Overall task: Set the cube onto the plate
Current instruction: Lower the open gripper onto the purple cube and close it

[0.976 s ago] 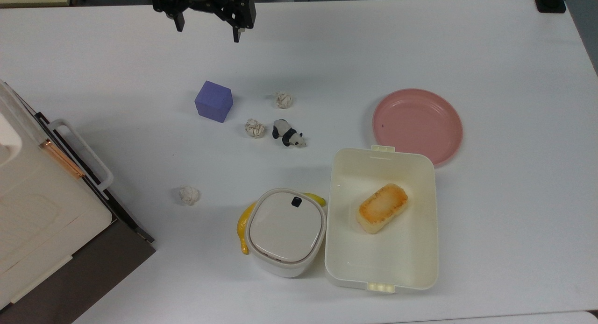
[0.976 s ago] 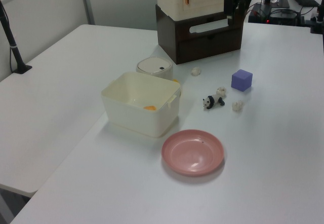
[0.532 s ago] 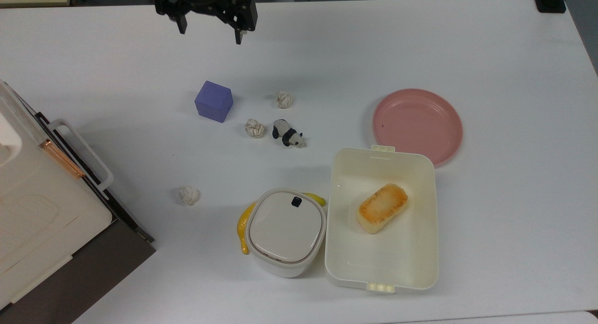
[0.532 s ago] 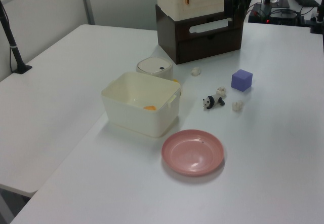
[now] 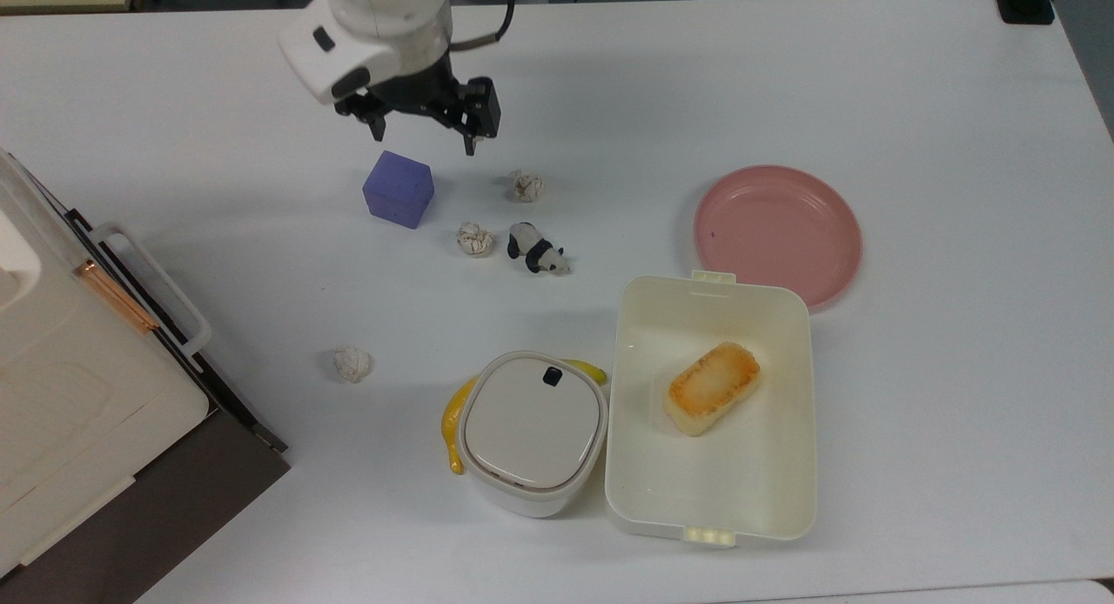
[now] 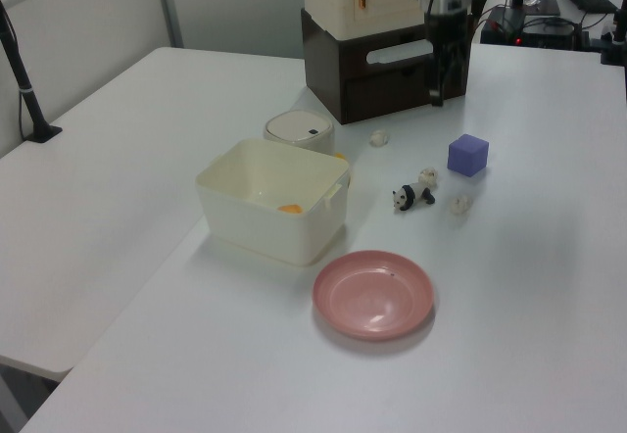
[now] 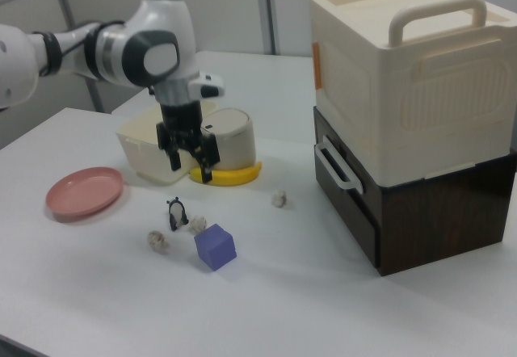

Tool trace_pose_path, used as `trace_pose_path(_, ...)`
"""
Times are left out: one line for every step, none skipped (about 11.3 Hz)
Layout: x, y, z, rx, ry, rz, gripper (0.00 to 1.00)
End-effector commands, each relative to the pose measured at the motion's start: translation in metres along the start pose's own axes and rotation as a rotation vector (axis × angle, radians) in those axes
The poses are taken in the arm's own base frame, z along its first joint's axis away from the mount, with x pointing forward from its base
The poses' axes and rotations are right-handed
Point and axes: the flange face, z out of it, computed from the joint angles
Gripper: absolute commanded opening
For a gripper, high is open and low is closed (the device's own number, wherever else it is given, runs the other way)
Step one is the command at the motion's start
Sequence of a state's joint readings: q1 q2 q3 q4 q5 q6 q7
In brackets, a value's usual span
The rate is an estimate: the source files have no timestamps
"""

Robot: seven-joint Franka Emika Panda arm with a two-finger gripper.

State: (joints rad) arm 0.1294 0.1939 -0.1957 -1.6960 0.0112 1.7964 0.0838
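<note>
The blue-purple cube [image 5: 399, 189] [image 6: 468, 155] [image 7: 215, 246] rests on the white table, left of centre in the top view. My gripper [image 5: 425, 141] [image 6: 436, 90] [image 7: 191, 169] hangs in the air just beyond the cube's far edge in the top view. It is open, its two black fingers spread wide with nothing between them. In the right view it hovers well above the table. The pink plate [image 5: 777, 234] [image 6: 373, 294] [image 7: 84, 191] lies bare at the top view's right, far from the cube.
A panda toy [image 5: 538, 249] and two paper balls [image 5: 527, 185] [image 5: 474, 238] lie between cube and plate; a third ball [image 5: 352, 363] sits nearer. A cream box [image 5: 783, 499] holds a toasted bun. A lidded pot [image 5: 533, 430], a banana [image 5: 452, 421] and a tall cabinet [image 5: 78, 395] stand by.
The arm has come in from the top view's upper edge toward the cube, and its white wrist now shows. The gripper stays open. Nothing on the table has moved.
</note>
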Motion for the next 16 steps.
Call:
trace_pose_path(-0.014, 0.02, 0.049, 0.009, -0.036, 0.049, 1.0)
trace_pose_path(-0.016, 0.027, 0.067, 0.002, -0.044, 0.059, 1.0)
trace_pose_path(-0.017, 0.034, 0.084, -0.002, -0.028, 0.07, 1.0)
trace_pose_path(-0.016, 0.048, 0.098, -0.01, 0.0, 0.089, 1.0)
trace_pose_path(-0.011, 0.055, 0.115, -0.03, 0.016, 0.093, 1.0)
trace_pose_path(-0.006, 0.057, 0.131, -0.046, 0.016, 0.091, 1.0)
trace_pose_path(-0.003, 0.058, 0.141, -0.052, 0.014, 0.1, 1.0)
trace_pose_path(-0.005, 0.055, 0.146, -0.057, 0.015, 0.109, 1.0)
trace_pose_path(-0.006, 0.054, 0.15, -0.056, 0.017, 0.121, 1.0)
trace_pose_path(-0.007, 0.051, 0.152, -0.056, 0.021, 0.143, 1.0)
trace_pose_path(-0.006, 0.05, 0.151, -0.056, 0.022, 0.153, 0.96)
trace_pose_path(-0.007, 0.048, 0.148, -0.054, 0.023, 0.154, 0.81)
trace_pose_path(-0.007, 0.045, 0.142, -0.05, 0.026, 0.151, 0.65)
trace_pose_path(-0.006, 0.04, 0.132, -0.048, 0.021, 0.154, 0.51)
trace_pose_path(-0.005, 0.029, 0.12, -0.044, 0.014, 0.152, 0.43)
trace_pose_path(-0.002, 0.015, 0.102, -0.034, 0.013, 0.14, 0.38)
